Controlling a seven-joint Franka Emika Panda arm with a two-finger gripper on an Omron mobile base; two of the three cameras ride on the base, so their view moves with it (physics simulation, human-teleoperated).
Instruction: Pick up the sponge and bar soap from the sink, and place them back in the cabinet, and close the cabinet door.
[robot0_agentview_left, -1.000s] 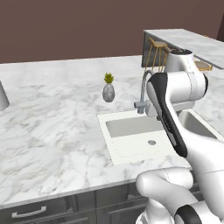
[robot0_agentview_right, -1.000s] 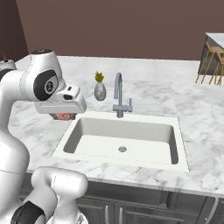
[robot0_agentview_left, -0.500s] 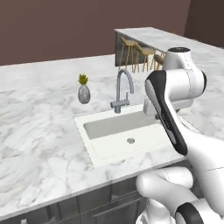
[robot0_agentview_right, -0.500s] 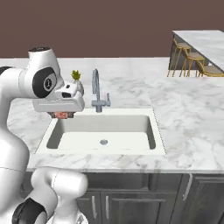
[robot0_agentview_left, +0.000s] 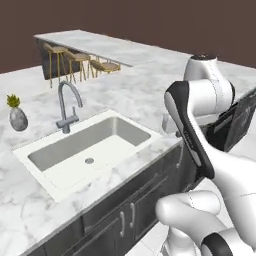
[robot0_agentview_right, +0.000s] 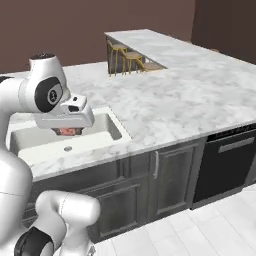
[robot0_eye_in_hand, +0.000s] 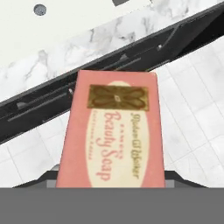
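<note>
Gripper (robot0_agentview_right: 69, 131) clamped on soap (robot0_eye_in_hand: 113, 131); soap is up off the sink (robot0_agentview_left: 131, 125), over the counter's near edge; its long axis runs straight out along the fingers; cabinet can't be placed from here, so heading unknown.

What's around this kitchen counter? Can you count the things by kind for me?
Soap: 1
Sink: 1
Faucet: 1
Potted plant: 1
Stools: 3
Total: 7
</note>
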